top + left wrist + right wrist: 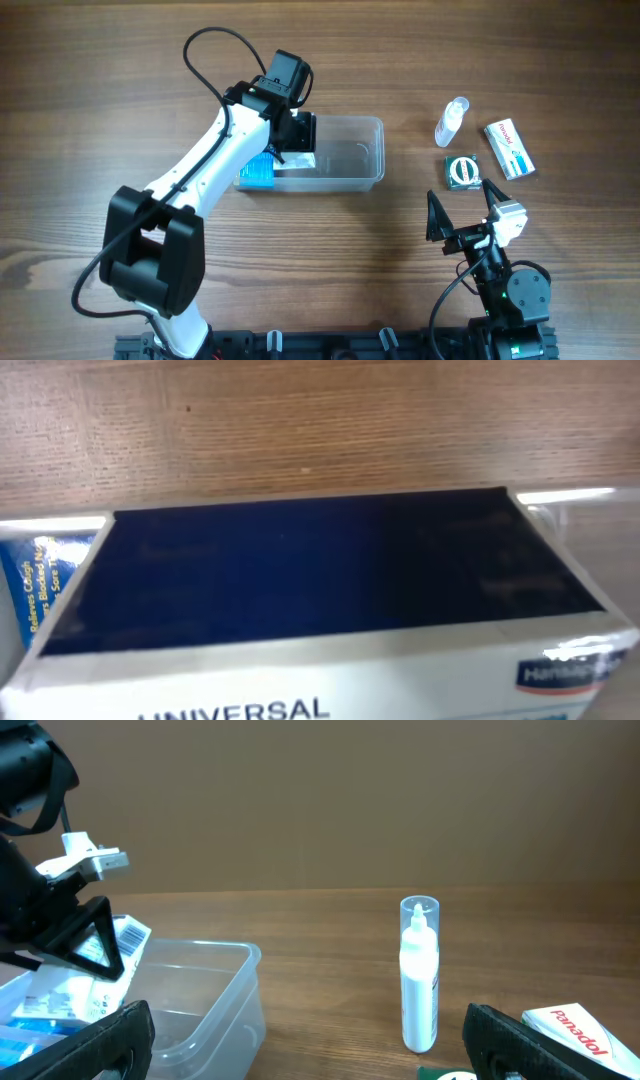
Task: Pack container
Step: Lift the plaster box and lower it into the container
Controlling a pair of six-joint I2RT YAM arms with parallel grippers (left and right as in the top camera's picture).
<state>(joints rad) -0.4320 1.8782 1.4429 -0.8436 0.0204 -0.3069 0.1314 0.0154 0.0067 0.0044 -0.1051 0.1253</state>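
container (368,152) beneath left tool (296,138) with plaster box (300,565)

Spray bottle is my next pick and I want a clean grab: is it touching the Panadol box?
Apart. The overhead view shows a strip of bare wood between the spray bottle and the Panadol box. The right wrist view shows the same gap.

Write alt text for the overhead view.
The left gripper holds a plaster box over the clear container, which holds a blue box. On the wooden table to its right sit a spray bottle, green square box and Panadol box; the right gripper is open.
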